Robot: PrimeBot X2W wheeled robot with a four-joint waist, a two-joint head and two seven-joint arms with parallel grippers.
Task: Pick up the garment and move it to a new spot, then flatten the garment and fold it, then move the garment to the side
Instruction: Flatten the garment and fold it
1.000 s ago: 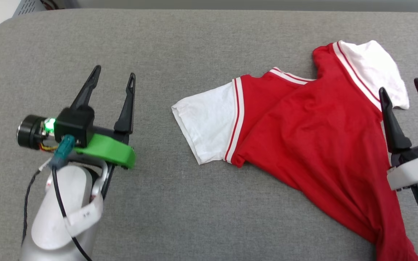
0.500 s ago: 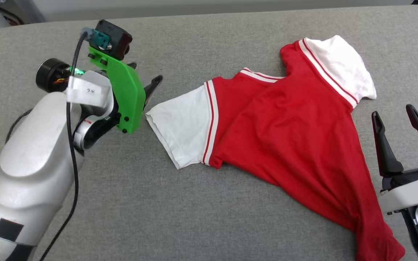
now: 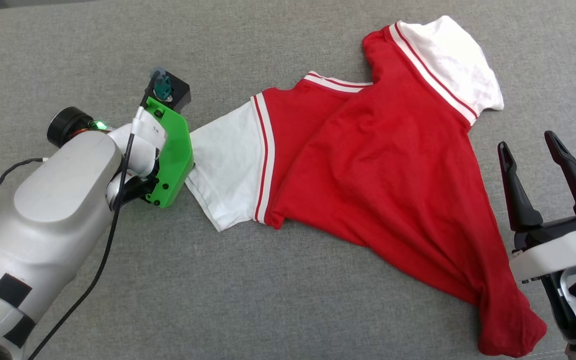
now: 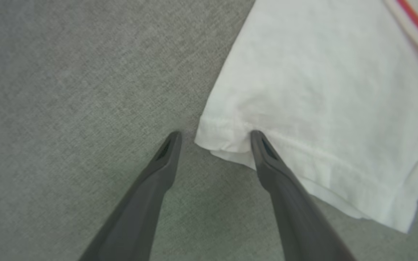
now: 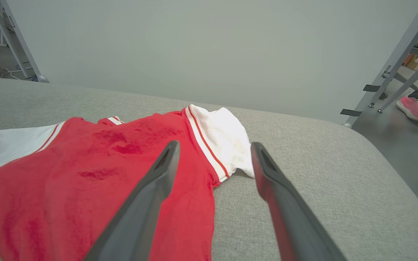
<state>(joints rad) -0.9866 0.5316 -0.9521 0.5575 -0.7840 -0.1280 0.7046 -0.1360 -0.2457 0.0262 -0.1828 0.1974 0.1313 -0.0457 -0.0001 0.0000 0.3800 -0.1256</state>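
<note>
The garment [image 3: 378, 165], a red T-shirt with white sleeves and striped trim, lies spread and rumpled on the grey surface, plain red side up; no print shows. My left gripper [image 4: 214, 137] is open and points down at the hem corner of the left white sleeve [image 4: 321, 90]. One fingertip rests on the sleeve and the other on bare grey cloth. In the head view its green wrist bracket [image 3: 170, 150] covers the fingers. My right gripper [image 3: 527, 142] stands open, holding nothing, just right of the garment's side; its wrist view looks over the garment [image 5: 103, 163] toward the far sleeve.
The grey padded table [image 3: 288, 300] has free room in front and to the left. Its rounded right edge [image 5: 376, 152] drops to the floor, where metal frame legs [image 5: 394, 61] and a person's foot in a pink shoe [image 5: 412, 107] show.
My left arm came down to the left sleeve and tipped its fingers downward. The head camera shifted, so the garment sits differently in the picture. The right gripper stayed open.
</note>
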